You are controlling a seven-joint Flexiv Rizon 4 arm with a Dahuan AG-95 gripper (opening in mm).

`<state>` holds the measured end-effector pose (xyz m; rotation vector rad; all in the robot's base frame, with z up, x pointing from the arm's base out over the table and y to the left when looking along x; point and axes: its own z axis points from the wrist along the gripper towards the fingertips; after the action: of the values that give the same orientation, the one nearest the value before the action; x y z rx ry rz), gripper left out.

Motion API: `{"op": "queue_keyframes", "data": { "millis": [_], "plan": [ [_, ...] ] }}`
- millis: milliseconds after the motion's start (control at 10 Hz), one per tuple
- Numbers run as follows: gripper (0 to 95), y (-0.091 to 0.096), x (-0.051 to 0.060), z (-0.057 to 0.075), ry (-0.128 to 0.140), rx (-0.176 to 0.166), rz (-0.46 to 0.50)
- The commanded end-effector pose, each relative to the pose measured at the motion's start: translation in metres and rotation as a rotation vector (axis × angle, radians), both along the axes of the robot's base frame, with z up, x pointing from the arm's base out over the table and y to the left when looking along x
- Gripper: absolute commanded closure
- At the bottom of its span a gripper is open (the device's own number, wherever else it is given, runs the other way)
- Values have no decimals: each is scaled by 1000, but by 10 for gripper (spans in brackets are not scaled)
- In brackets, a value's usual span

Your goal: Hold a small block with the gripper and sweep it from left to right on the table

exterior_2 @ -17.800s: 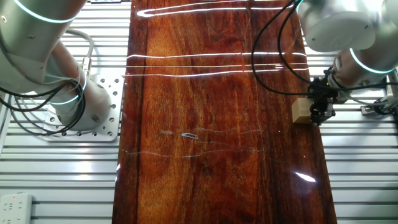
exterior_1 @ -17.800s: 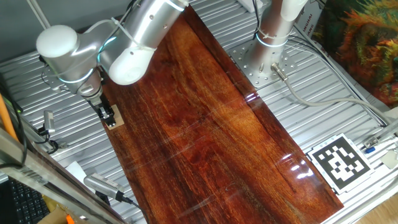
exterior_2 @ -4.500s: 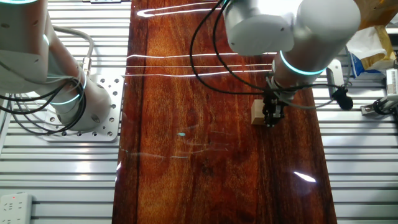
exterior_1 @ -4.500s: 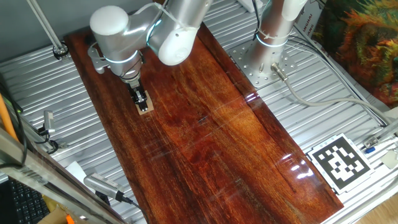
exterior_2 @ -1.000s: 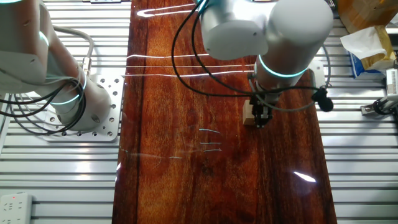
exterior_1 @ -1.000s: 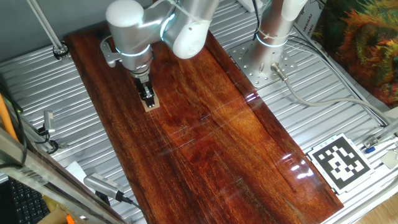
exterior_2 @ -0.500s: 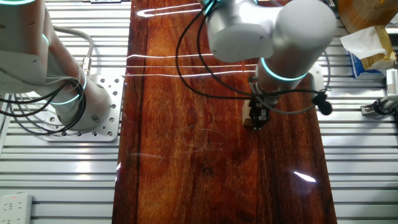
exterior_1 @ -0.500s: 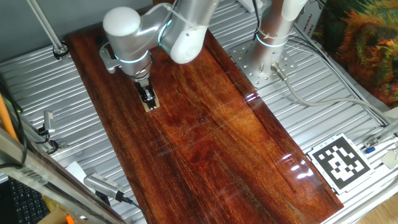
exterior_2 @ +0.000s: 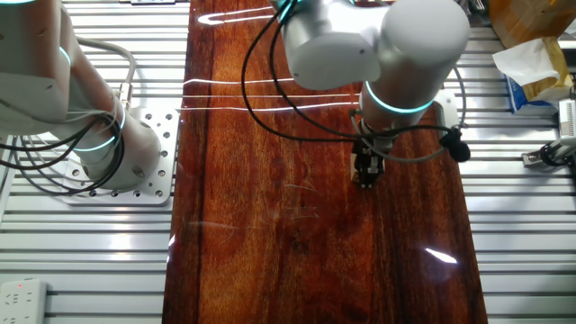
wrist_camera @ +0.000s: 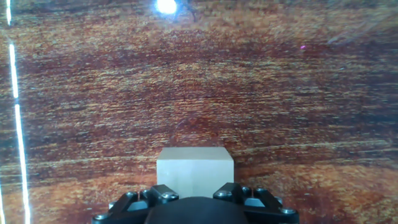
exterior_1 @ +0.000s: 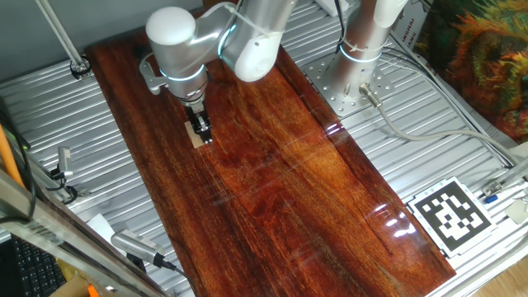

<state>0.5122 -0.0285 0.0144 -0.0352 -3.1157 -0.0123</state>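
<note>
- Far left of one fixed view: ribbed grey metal surface (exterior_1: 49, 124) ran alongside the worktop (exterior_1: 289, 190); a silver probe-like tool (exterior_1: 136, 246) lay on it near the bottom edge.
- Worktop was a long, glossy, reddish-brown board with dark grain, lying diagonally from upper left to lower right.
- Arm (exterior_1: 247, 37) reached down over the upper-left part of the board, teal ring at the wrist.
- Fingers (exterior_1: 201, 132) pointed straight down at the board, black and narrow.
- Small block (exterior_1: 195, 134) sat at the fingertips, touching the worktop, on the side nearer the board's left edge.
- Fingers were pinching the small block; hand view showed the block (wrist_camera: 194, 171) held between the two black fingers (wrist_camera: 161, 194) with the tips closed against its sides.
- Block was plain light tan wood, upright, faces square to the grain in hand view.
- The other fixed view: fingers (exterior_2: 366, 171) and block (exterior_2: 356, 163) stood right of the board's centre line, well in from the right edge.
- Right of the arm in one fixed view: a fixed white column (exterior_1: 367, 33) on a perforated mounting plate (exterior_1: 342, 82), off the board.
- Grey cable (exterior_1: 429, 132) ran from that plate across the ribbed metal.
- Far right, lower: black-and-white fiducial tag (exterior_1: 452, 213) lay flat just beside the board's far end.
</note>
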Motion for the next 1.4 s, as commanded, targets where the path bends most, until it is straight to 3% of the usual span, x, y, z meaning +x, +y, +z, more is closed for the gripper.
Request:
{"op": "queue_keyframes", "data": {
  "millis": [100, 1100, 1200, 1400],
  "plan": [
    [380, -1, -3, 2, -2, -11, -2],
    [380, 0, -19, 3, -1, -19, -2],
    [570, 0, -19, 3, 0, -21, -2],
    [570, 0, -19, 4, 8, -17, -6]
  ]
}}
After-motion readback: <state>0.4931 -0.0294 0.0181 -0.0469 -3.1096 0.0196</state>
